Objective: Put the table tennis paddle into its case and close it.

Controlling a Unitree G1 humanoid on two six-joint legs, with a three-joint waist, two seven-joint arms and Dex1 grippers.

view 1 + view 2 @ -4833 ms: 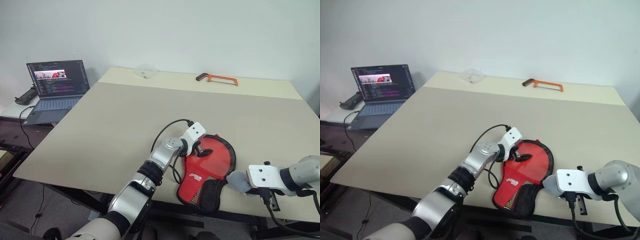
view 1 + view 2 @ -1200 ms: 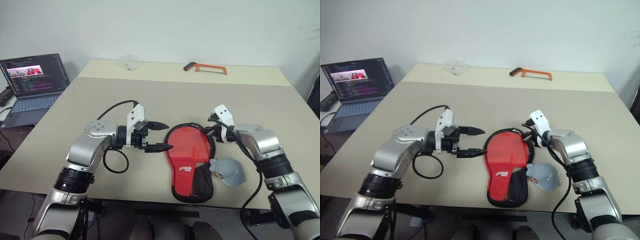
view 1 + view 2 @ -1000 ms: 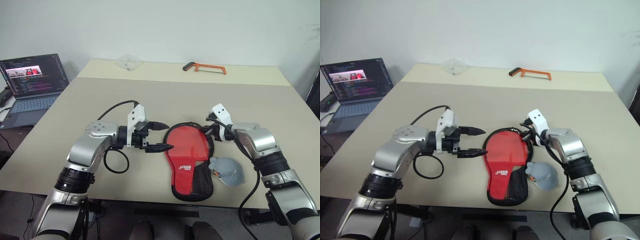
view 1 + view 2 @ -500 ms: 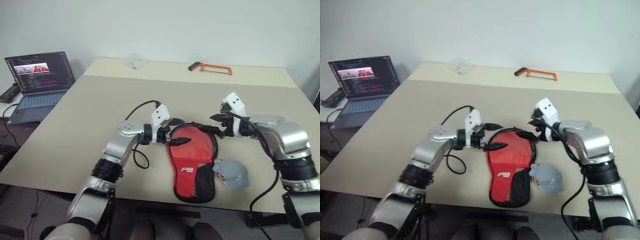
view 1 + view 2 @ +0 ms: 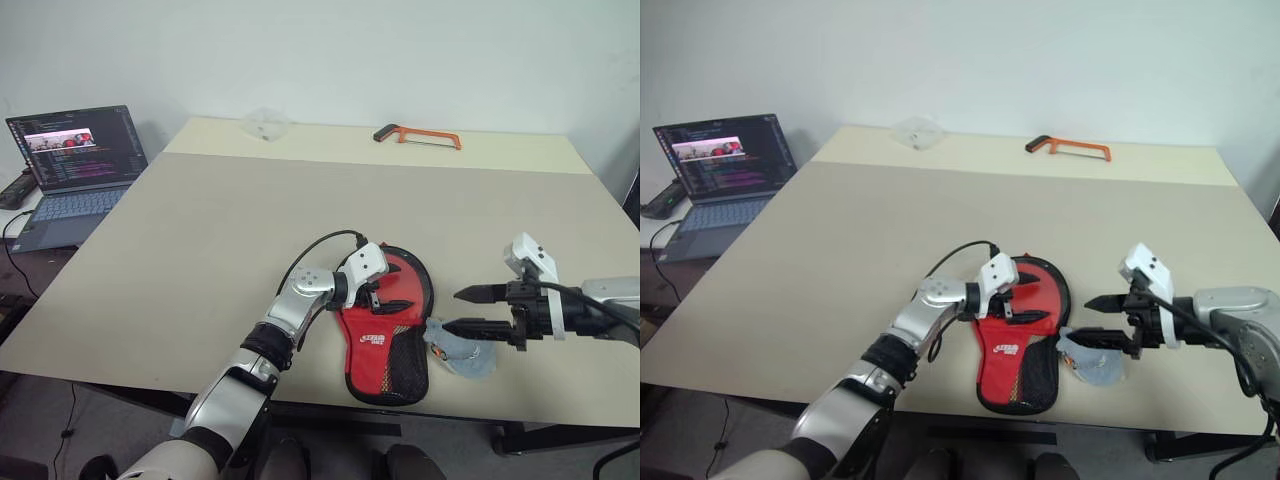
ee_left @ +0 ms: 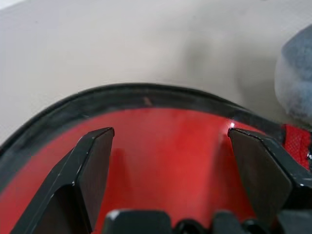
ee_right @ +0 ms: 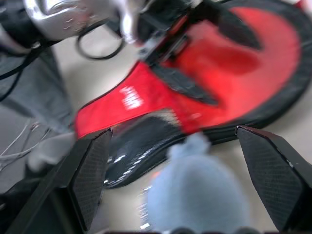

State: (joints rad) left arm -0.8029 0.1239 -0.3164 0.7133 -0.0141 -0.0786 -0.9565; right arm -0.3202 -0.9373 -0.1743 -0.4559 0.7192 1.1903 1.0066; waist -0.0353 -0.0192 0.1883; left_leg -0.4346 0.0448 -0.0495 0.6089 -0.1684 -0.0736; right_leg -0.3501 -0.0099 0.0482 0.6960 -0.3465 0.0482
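Case: red paddle-shaped zip pouch (image 5: 385,320), near bench edge; appears closed.
Left end effector (image 5: 389,293): apart, over pouch.
Right end effector (image 5: 462,310): apart, empty.
Remaining: zip confirmation.

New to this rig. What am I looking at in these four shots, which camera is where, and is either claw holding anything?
It is a humanoid robot with two arms, each ending in a two-fingered black gripper. The two wide pictures come from a stereo camera on its head, looking down over a beige table. The two close-ups come from cameras on the wrists, looking along each gripper's fingers.

Near the front edge lies the case, a red paddle-shaped pouch with a black mesh patch and a grey fuzzy ball beside it. The left gripper is open over the case's round end, holding nothing that I can see. The right gripper is open too, empty, hanging just above the ball.

Farther back lie an orange hacksaw and a clear plastic item. A laptop sits off to the left.
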